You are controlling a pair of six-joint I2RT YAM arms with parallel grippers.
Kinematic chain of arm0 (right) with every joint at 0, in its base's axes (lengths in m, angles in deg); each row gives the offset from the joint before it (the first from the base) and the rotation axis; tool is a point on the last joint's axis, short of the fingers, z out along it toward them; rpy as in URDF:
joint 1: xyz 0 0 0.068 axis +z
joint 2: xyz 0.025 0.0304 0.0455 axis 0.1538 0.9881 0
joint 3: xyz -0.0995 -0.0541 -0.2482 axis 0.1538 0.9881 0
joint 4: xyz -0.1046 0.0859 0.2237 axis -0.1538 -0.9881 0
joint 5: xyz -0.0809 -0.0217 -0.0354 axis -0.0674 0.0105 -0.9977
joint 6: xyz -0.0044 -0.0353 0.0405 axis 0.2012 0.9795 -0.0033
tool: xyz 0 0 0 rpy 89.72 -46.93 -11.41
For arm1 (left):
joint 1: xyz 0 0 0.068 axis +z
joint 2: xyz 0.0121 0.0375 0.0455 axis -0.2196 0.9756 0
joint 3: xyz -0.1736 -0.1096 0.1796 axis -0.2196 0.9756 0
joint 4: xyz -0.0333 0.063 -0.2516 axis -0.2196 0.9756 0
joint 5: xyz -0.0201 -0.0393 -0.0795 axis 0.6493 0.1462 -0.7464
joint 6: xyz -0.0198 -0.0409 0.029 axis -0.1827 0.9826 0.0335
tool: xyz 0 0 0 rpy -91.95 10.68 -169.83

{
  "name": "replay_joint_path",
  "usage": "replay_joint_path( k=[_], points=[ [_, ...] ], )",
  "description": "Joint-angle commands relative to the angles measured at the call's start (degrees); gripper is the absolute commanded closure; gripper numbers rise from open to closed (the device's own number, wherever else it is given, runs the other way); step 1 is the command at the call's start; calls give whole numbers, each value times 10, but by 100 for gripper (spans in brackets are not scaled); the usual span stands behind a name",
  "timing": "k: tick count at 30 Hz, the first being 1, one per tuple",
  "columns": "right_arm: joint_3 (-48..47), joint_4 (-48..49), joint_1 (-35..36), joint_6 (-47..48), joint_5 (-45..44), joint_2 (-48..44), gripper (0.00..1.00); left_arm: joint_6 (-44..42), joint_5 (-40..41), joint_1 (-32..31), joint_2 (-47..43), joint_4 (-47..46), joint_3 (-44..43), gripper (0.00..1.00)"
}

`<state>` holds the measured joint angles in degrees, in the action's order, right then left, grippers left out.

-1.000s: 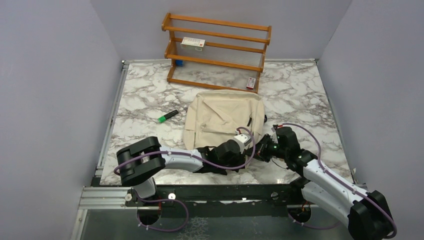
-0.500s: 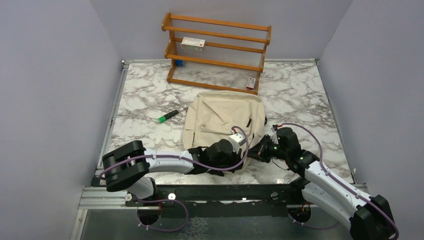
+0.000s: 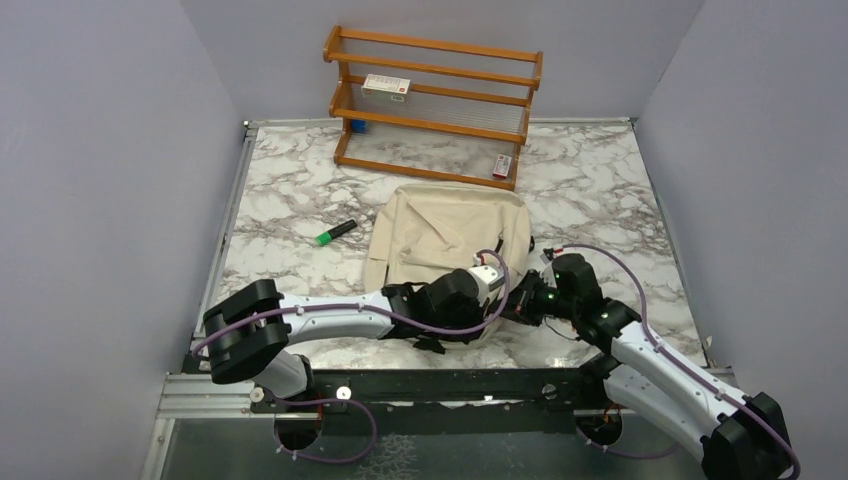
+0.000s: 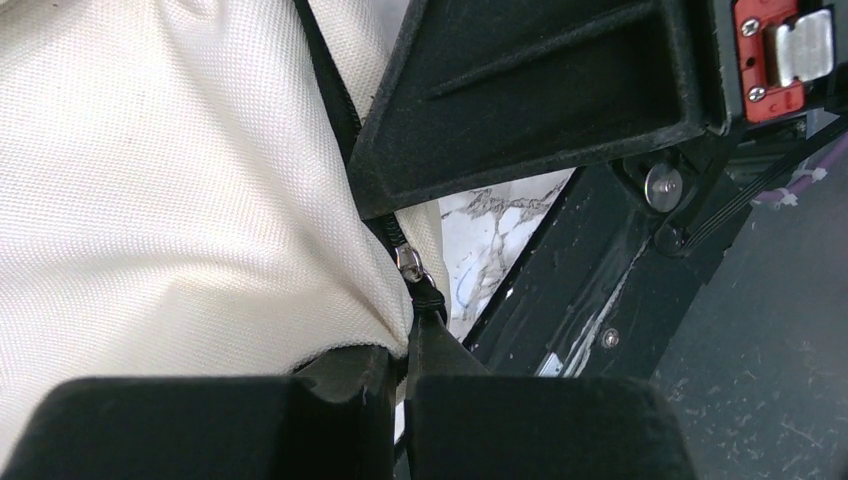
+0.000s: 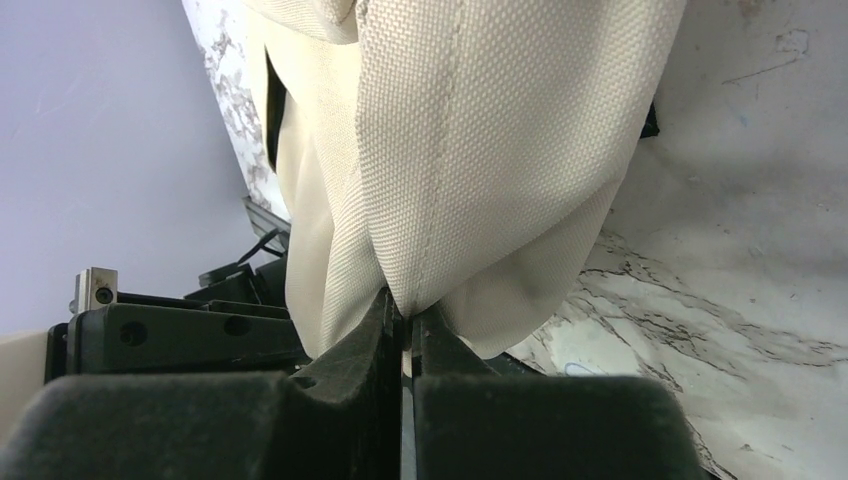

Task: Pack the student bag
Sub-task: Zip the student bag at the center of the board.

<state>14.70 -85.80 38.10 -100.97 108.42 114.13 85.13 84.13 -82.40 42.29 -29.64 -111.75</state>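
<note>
Pinching the black zipper pull (image 4: 427, 345), the left fingers (image 4: 180, 425) are pressing together on it, with the silver slider (image 4: 408, 262) sitting just past their tips on the dark zipper line. Cream fabric of the student bag (image 4: 170, 190) is bulging to the left of these fingers and touching the left one. Beyond them and to the right, a black housing of the right arm (image 4: 540, 90) is crossing the view. Below that housing, a strip of the marble desk (image 4: 490, 225) and a dark frame rail (image 4: 610, 290) are showing.

The right fingers (image 5: 540, 430) are clamping together on a fold of the bag's cream edge. The fabric is rising straight out from their tips and filling the space beyond them. Just to the left of these fingers the black housing of the left arm (image 5: 170, 335) is lying close, and to their right the desk is showing bare marble.

Seen from above, both pairs of fingers are meeting at the near right corner of the bag, which is lying flat on the desk and stretching away from them. Well beyond the fingers and off to the left, a green marker (image 3: 335, 232) is lying on the desk beside the bag. Farthest from them, a wooden rack (image 3: 435, 105) is standing at the back edge, carrying a white-and-red box (image 3: 386, 86) on an upper shelf.
</note>
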Motion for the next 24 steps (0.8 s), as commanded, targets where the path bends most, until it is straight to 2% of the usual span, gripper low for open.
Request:
replay_joint_path(
  k=[1,8,21,24],
  points=[
    [-14,-40,-5,30,-91,-3,96,-25,-71,-7,-9,89,-46,100],
    [-11,-32,-5,30,-87,2,96,-39,-92,-7,-1,129,-67,97],
    [-4,-30,-5,31,-72,3,94,-13,-72,-8,-33,49,-20,100],
    [-1,-26,-5,28,-70,3,94,-6,-72,-8,-43,32,0,92]
  ],
)
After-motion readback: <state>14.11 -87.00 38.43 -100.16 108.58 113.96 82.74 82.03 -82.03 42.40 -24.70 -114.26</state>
